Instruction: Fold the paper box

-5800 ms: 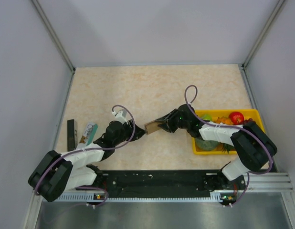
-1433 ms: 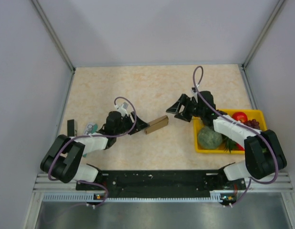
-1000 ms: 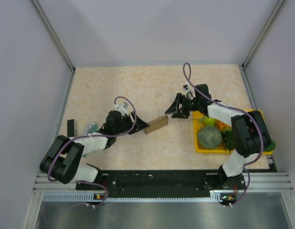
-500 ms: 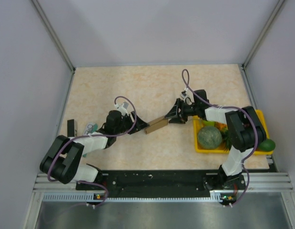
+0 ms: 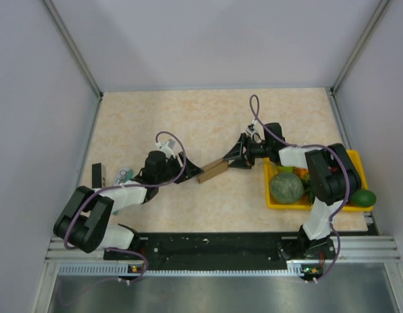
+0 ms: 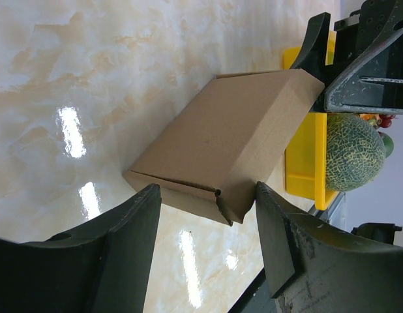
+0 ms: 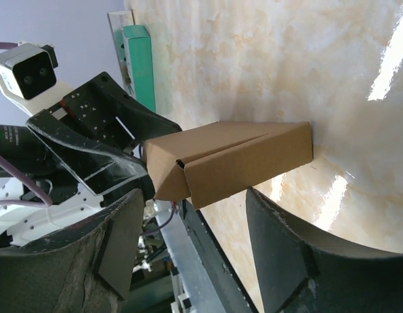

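Grippers are sitting at both ends of the paper box (image 5: 213,171), which is lying on the bench (image 5: 188,124) near the middle. The left gripper (image 5: 190,175) is spreading its fingers wide around one end. The right gripper (image 5: 233,160) is spreading its fingers wide around the other end. I cannot tell if any finger is touching it. A yellow tray (image 5: 280,205) is sitting close by on the right.

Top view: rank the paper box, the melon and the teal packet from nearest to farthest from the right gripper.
1. paper box: just off the right gripper, mid-table.
2. melon: in the yellow tray, on the right side.
3. teal packet: far left, well beyond the box.
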Available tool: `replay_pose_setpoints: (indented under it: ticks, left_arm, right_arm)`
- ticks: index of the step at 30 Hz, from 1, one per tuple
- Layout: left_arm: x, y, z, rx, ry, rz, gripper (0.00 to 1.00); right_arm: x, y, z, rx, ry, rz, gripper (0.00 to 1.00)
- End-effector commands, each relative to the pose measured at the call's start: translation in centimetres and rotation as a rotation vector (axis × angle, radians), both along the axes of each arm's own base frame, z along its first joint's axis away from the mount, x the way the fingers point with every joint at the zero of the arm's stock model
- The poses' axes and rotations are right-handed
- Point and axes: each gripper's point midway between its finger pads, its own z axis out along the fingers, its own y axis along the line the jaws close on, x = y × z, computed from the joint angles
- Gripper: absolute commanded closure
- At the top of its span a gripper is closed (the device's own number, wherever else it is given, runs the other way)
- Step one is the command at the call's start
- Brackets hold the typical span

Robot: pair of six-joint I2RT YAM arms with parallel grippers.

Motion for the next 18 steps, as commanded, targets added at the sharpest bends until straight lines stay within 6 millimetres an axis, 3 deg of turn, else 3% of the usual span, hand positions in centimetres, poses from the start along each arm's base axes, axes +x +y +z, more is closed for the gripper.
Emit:
replay_pose_setpoints:
  ticks: [1,12,18]
  left_arm:
    - [-0.5,1.4,-2.3,0.092,0.048,0.021,0.37]
    - [-0.7,1.4,-3.3,0.098,0.07,0.016,0.37]
    - [-0.8,1.6,-3.8,0.107,0.077,0.022,0.37]
  right_arm:
    - [1.1,0.3,1.0,0.03,-0.022,-0.005,0.39]
    - [0.8,0.1,-1.9,0.033,0.066,-0.015,0.62]
    - [0.6,-0.5,-3.4,0.039,0.096,-0.034,0.8]
